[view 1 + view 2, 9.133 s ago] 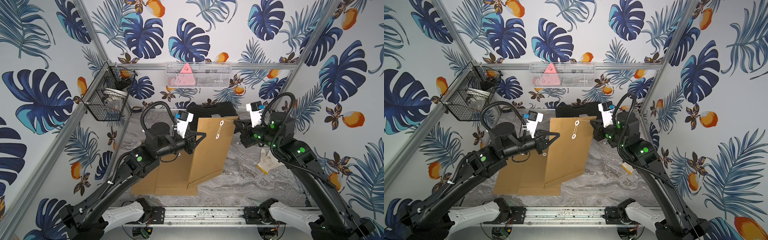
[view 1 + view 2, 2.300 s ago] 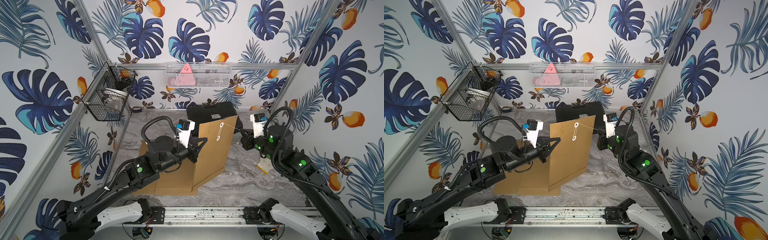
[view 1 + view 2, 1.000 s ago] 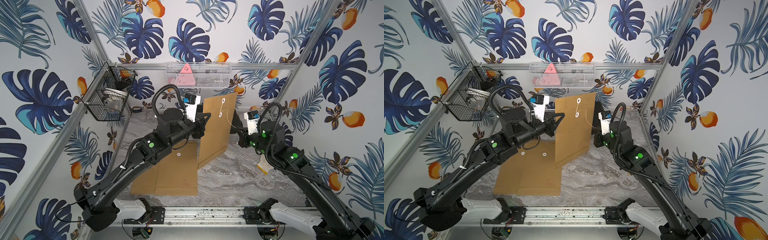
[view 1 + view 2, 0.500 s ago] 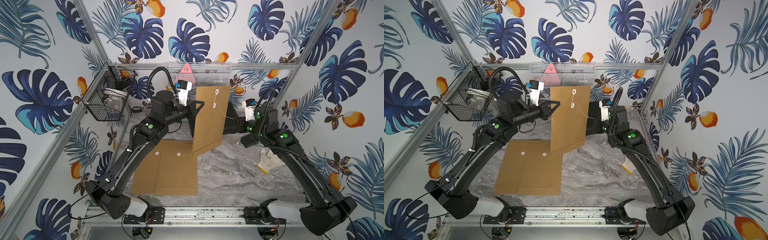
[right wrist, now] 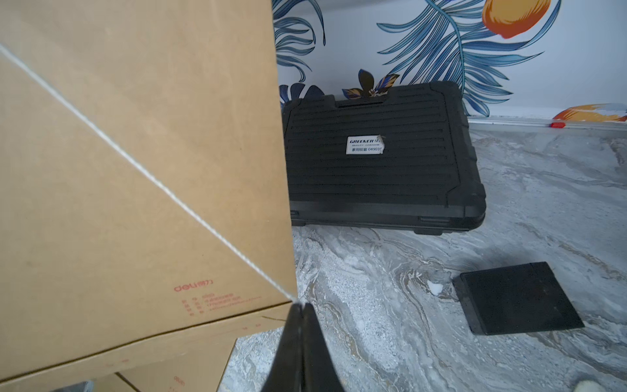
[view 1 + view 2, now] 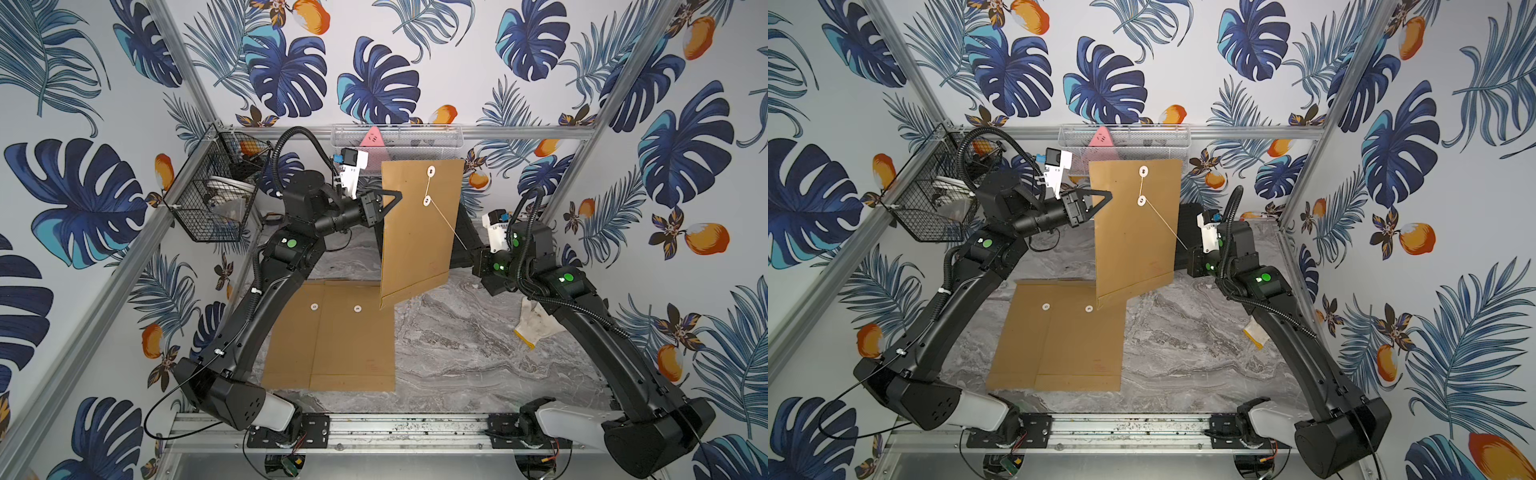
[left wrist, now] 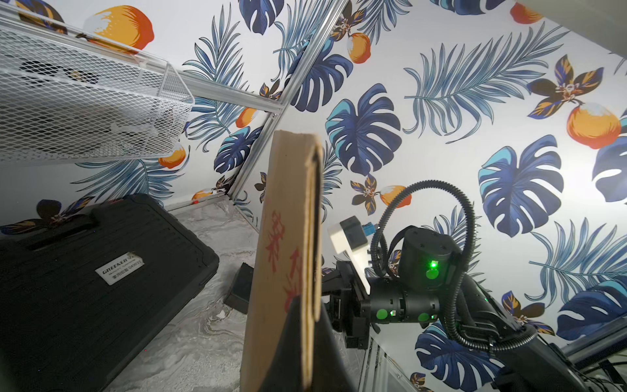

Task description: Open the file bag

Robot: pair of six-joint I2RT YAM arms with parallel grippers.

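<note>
Grey marbled desk (image 6: 478, 345) inside a frame of walls with leaf-and-orange wallpaper. Above it and clear of the surface, the file bag (image 6: 415, 241), hanging upright with the long axis vertical and the flap end on top. Clamped on its side edge, near the top: the left fingers (image 6: 390, 196), shown in the left wrist view closed on both faces of the paper. Pressed together on the free end of the white string (image 6: 442, 223): the right fingers (image 5: 291, 342), with no gap visible between them.

From those fingers, up and across the face of the bag, a tight diagonal line to the lower disc (image 6: 427, 201). From there, a short run up to the upper disc (image 6: 431, 169) on the flap. Probably not fully unwound yet, and the flap closed.

Nearer to the closure: the left fingers, but busy as holder. For the unwinding, more likely the right fingers, circling the string's end around the disc.

Below the left fingers, flat on the desk, two more brown bags (image 6: 332, 336). Beyond the held bag, a black tool case (image 5: 376, 169). Near the right fingers, a small black block (image 5: 519, 298). Well apart from them, a pale cloth (image 6: 536, 324). None of these between string and disc; only the bag's own edge close to the line.
</note>
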